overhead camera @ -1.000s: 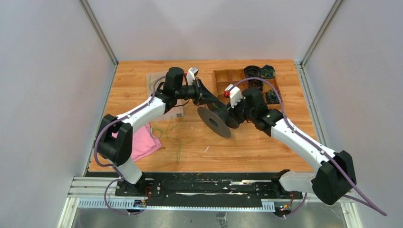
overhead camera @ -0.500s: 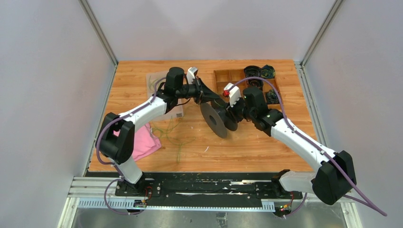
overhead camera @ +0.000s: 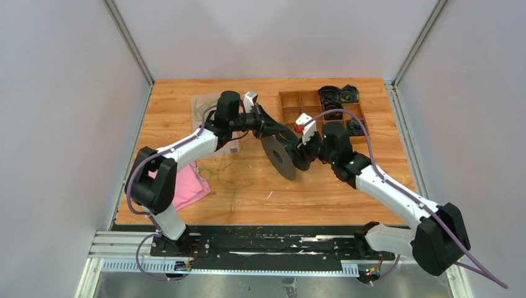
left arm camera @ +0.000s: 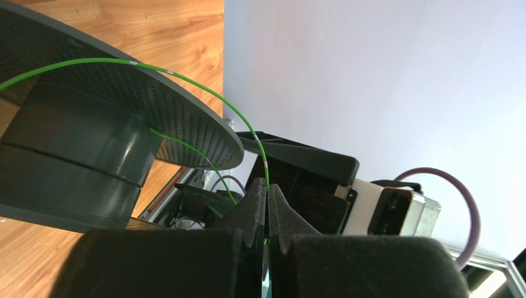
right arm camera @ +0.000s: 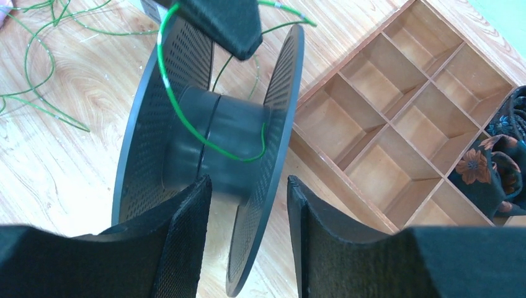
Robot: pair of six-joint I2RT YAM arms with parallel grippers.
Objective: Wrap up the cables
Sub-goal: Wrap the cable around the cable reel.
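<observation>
Overhead, the wooden worktop (overhead camera: 322, 192) fills the middle of the frame. At its centre is the big black spool (overhead camera: 280, 160), tilted on edge between the two arms. The divided wooden tray (overhead camera: 298, 102) is at upper right, and a pink cloth (overhead camera: 186, 189) lies at lower left.

In its wrist view, the right gripper (right arm camera: 248, 181) has its fingers spread. One spool flange runs up between them with a gap on either side (no grip that I can see).

The left gripper (left arm camera: 267, 192) is at the spool's upper edge, fingers pressed together on one strand of the cables (left arm camera: 169, 73). That thin green wire rises from the pinch and arcs over the perforated flange. A loop lies round the hub. More strands sprawl loose at the left of the overhead view, well apart from both grippers.
</observation>
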